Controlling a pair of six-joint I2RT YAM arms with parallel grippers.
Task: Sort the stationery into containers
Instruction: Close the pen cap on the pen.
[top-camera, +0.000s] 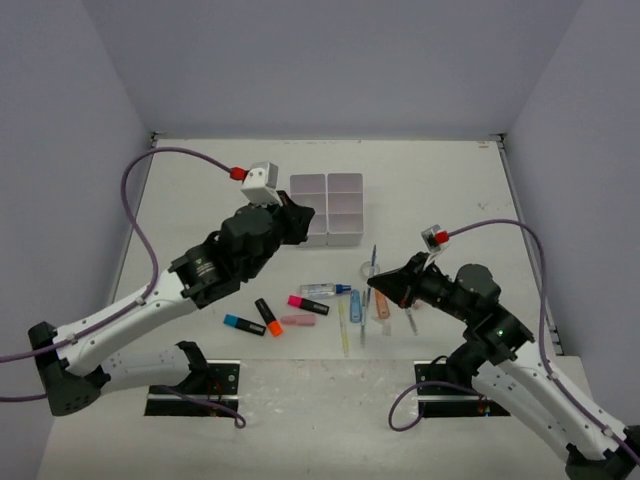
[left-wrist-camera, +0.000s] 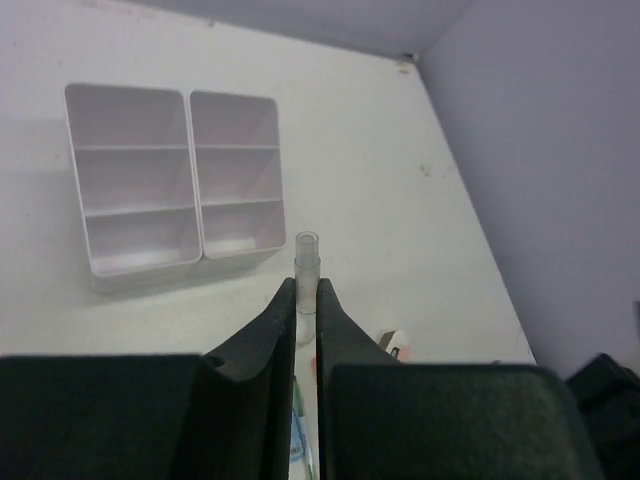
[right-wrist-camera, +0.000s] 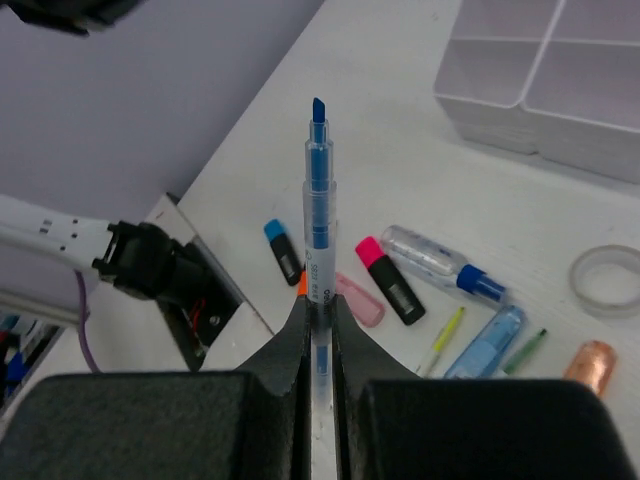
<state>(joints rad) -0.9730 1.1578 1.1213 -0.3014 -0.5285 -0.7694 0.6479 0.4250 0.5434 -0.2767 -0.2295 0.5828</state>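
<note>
My right gripper is shut on a clear pen with blue ink, its bare blue tip pointing away from the wrist, above the loose stationery. My left gripper is shut on a short clear tube that looks like a pen cap, held just in front of the white six-compartment tray. On the table lie a blue-ended highlighter, a pink-ended highlighter, a pink eraser, a blue-capped glue pen, a tape ring and thin pens. All the tray's compartments look empty.
In the top view the tray stands mid-table with the left gripper at its near left corner and the right gripper over the stationery. An orange-ended highlighter lies beside the blue-ended one. Walls enclose the table.
</note>
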